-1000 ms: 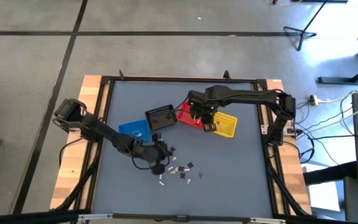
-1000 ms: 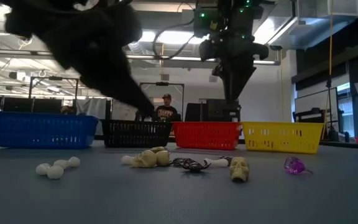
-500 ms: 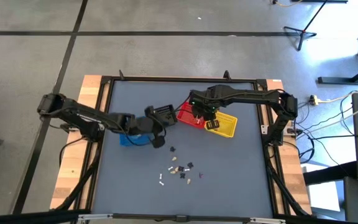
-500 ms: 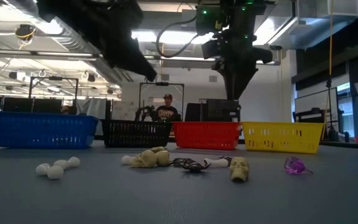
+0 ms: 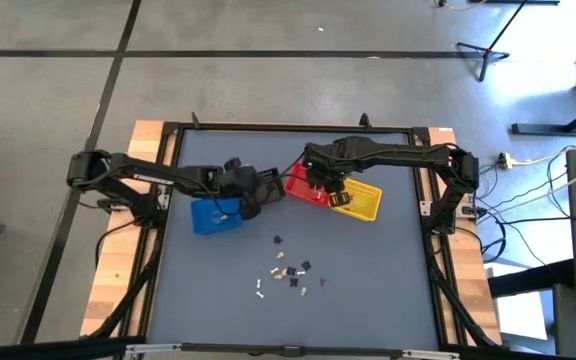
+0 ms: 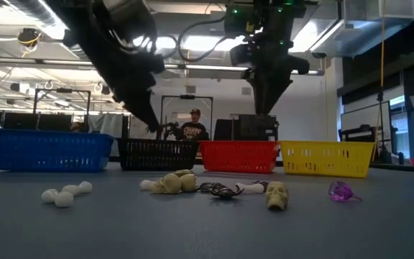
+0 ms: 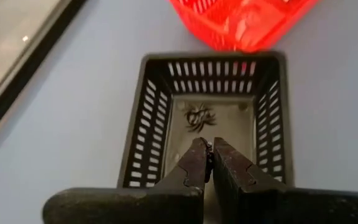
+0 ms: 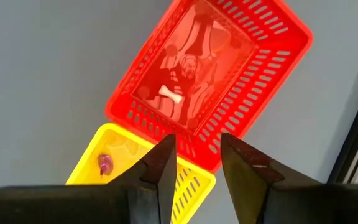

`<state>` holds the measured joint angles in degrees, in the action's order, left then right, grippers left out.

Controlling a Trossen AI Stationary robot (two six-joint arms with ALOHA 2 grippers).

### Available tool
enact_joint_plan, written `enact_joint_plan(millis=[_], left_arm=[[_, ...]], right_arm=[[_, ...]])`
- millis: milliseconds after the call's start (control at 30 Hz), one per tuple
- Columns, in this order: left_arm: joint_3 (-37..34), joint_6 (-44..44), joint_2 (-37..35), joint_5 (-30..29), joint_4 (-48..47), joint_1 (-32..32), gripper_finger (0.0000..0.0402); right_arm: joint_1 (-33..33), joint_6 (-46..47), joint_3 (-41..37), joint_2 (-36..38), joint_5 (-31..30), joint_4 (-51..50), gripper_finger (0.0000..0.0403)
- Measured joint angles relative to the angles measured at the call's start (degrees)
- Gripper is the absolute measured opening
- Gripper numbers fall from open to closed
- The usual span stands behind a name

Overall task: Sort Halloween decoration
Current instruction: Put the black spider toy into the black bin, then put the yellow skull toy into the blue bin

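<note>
Nearest me in the low view, the loose trinkets (image 6: 221,190) lay scattered on the table (image 5: 368,290): two white bones (image 6: 65,194), a cream lump (image 6: 169,183), a dark tangle (image 6: 220,191), a skull (image 6: 276,195) and a purple piece (image 6: 341,191). Behind them I saw the four baskets in a row: blue (image 6: 51,150), black (image 6: 157,154), red (image 6: 238,155) and yellow (image 6: 327,158). My left gripper (image 7: 209,163) hung above the black basket (image 7: 209,118), its fingers pressed together with a small dark piece between them; a dark spider (image 7: 198,117) lay on that basket's floor. My right gripper (image 8: 196,155) hovered over the near rim of the red basket (image 8: 210,81), fingers apart and holding nothing. Inside the red one I saw a white bone (image 8: 169,94) among other pieces I could not make out, and a purple trinket (image 8: 105,164) sat in the yellow basket (image 8: 129,168). Beyond the table a person (image 6: 192,126) stood in the room.
</note>
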<state>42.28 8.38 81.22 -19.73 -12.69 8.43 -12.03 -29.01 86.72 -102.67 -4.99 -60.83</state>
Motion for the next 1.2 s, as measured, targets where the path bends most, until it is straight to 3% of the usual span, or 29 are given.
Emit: enact_joint_plan(millis=[367, 933, 1200], left_arm=[[0.0, 0.0, 3.7, -0.7, -0.2, 1.0, 0.0009], [0.0, 3.7, 3.5, -0.2, -0.1, 1.0, 0.0093], [2.5, 6.0, 3.5, -0.1, -0.6, 1.0, 0.0106]], right_arm=[[0.0, 0.0, 0.0, 0.0, 0.0, 0.4, 0.0124], [0.0, 0.0, 0.0, 0.0, 0.0, 1.0, 0.0124], [0.0, 0.0, 0.0, 0.0, 0.0, 1.0, 0.0124]])
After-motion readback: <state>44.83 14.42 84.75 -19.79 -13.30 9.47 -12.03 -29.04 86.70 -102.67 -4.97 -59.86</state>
